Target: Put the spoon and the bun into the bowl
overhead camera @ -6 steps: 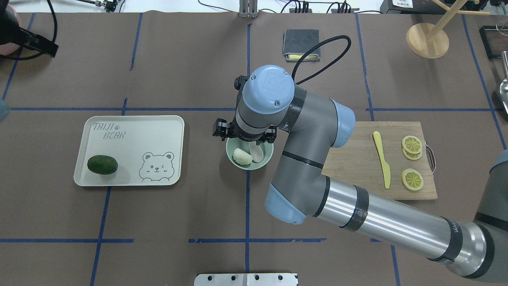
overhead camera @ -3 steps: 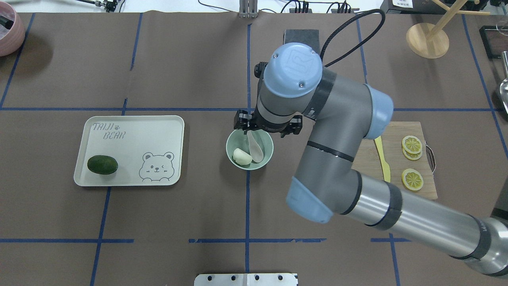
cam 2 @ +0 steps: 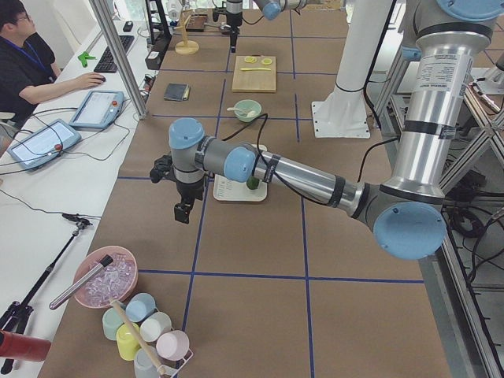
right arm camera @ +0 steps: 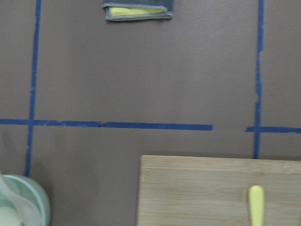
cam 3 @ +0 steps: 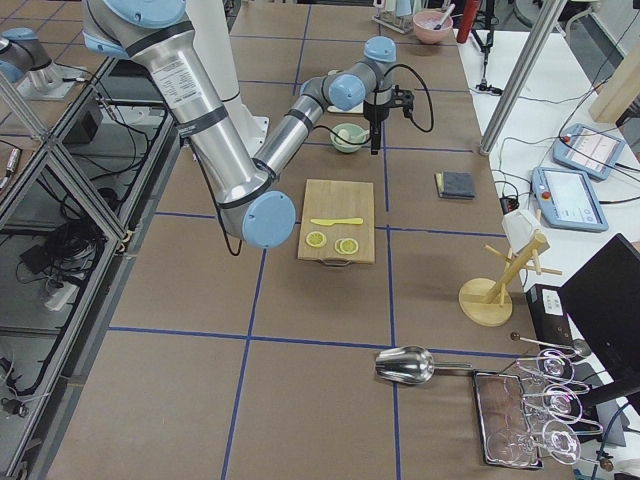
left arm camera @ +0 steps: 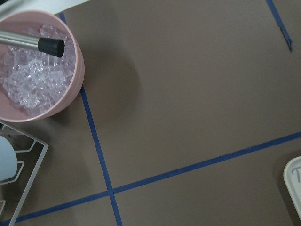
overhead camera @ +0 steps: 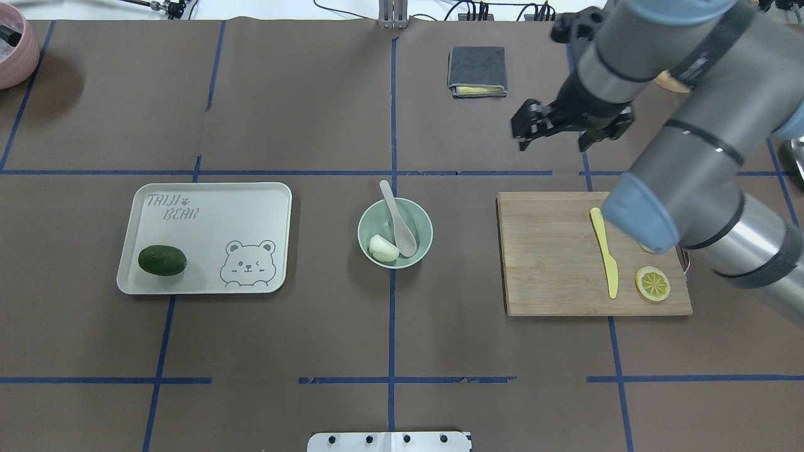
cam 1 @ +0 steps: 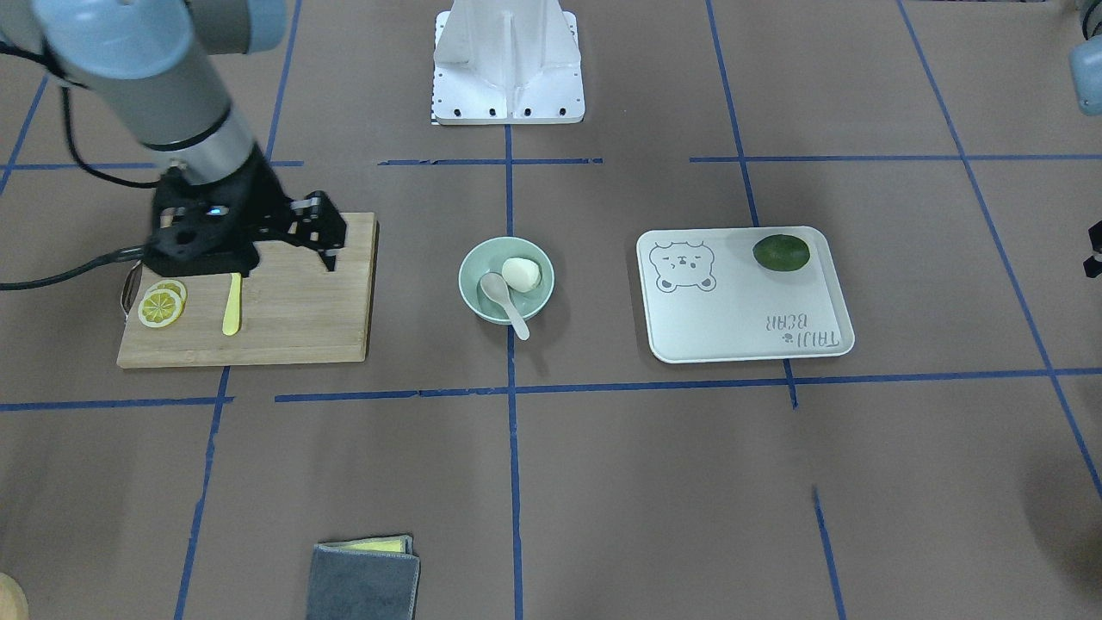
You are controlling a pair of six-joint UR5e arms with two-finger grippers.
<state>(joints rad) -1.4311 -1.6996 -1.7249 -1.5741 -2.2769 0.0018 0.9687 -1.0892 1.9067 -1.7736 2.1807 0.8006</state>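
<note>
The mint-green bowl (overhead camera: pixel 424 231) stands at the table's middle. The white bun (overhead camera: pixel 383 248) lies in it. The pale spoon (overhead camera: pixel 398 221) has its scoop in the bowl, and its handle rests over the far rim. All three also show in the front view: bowl (cam 1: pixel 476 297), bun (cam 1: pixel 522 273), spoon (cam 1: pixel 504 301). My right gripper (overhead camera: pixel 551 147) is open and empty, raised over the table beyond the cutting board, well right of the bowl; it also shows in the front view (cam 1: pixel 325 237). My left gripper (cam 2: pixel 183 209) hovers far to the left; it is open and empty.
A wooden cutting board (overhead camera: pixel 546 263) holds a yellow knife (overhead camera: pixel 604 251) and lemon slices (overhead camera: pixel 652 284). A cream tray (overhead camera: pixel 207 213) holds a dark green avocado (overhead camera: pixel 162 260). A folded grey cloth (overhead camera: pixel 477 70) lies at the back. A pink bowl of ice (left arm camera: pixel 33 70) stands far left.
My right gripper has left the bowl and risen away to the back right, leaving the spoon in the bowl. The left gripper has left the overhead view's top left corner.
</note>
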